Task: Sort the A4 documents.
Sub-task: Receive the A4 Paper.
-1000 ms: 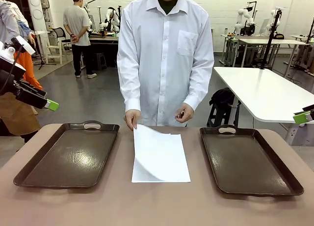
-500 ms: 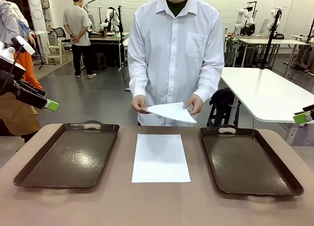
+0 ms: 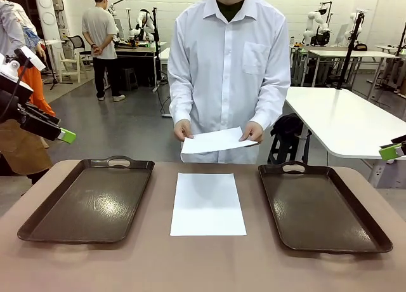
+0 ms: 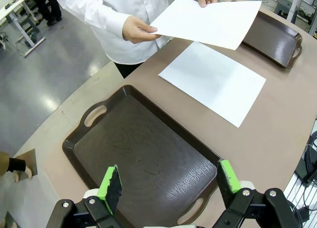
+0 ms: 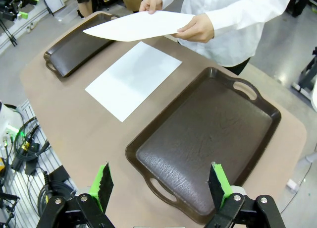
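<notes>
Currently | left gripper [image 4: 169,166] spread, empty | right gripper [image 5: 160,166] likewise, edge-cropped in front view

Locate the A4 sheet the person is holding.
In the front view the held sheet hangs between the person's hands over the far middle of the table, beyond the flat sheet lying between the left tray and right tray.

**Mostly brown and white here, with a bit of green**

The left tray [image 3: 89,200], right under the left gripper [image 4: 169,173], and the right tray [image 3: 320,206], under the right gripper [image 5: 161,181], are dark brown with a leathery grain. The table [image 3: 203,263] is flat tan-brown. The lying sheet [image 3: 208,204] out ahead of both grippers is plain white, same as the held sheet [image 3: 216,141] and the person's shirt [image 3: 228,57]. The gripper fingers are black with bright green pads [image 4: 110,184].
</notes>
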Robot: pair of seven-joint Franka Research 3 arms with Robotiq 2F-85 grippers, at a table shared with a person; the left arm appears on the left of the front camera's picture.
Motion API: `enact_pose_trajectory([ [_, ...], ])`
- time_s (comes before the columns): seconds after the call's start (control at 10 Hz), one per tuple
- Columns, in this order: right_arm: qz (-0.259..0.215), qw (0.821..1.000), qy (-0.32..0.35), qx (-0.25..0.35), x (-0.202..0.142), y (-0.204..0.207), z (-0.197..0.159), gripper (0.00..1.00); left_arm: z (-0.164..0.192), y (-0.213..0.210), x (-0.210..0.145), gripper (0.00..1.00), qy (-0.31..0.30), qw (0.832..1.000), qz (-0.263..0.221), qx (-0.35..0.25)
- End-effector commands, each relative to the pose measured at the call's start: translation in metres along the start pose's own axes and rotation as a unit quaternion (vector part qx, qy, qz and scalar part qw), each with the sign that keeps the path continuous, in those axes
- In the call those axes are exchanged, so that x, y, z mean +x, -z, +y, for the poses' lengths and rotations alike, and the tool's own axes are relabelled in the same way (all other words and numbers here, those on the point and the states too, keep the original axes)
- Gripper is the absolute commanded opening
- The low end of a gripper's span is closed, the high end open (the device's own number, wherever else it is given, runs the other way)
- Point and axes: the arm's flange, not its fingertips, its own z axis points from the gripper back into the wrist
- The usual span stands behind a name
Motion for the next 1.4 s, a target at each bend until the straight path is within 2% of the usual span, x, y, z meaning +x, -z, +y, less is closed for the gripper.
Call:
enact_pose_trajectory([
  [0.0,-0.001,1.0,-0.003,0.004,0.0001,0.0001,0.0008,1.0,0.0005,0.0003,-0.0007,1.0,0.006,1.0,-0.003,-0.006],
  [1.3,-0.001,1.0,-0.003,0.004,0.0001,0.0001,0.0008,1.0,0.0005,0.0003,-0.0007,1.0,0.006,1.0,-0.003,-0.006],
])
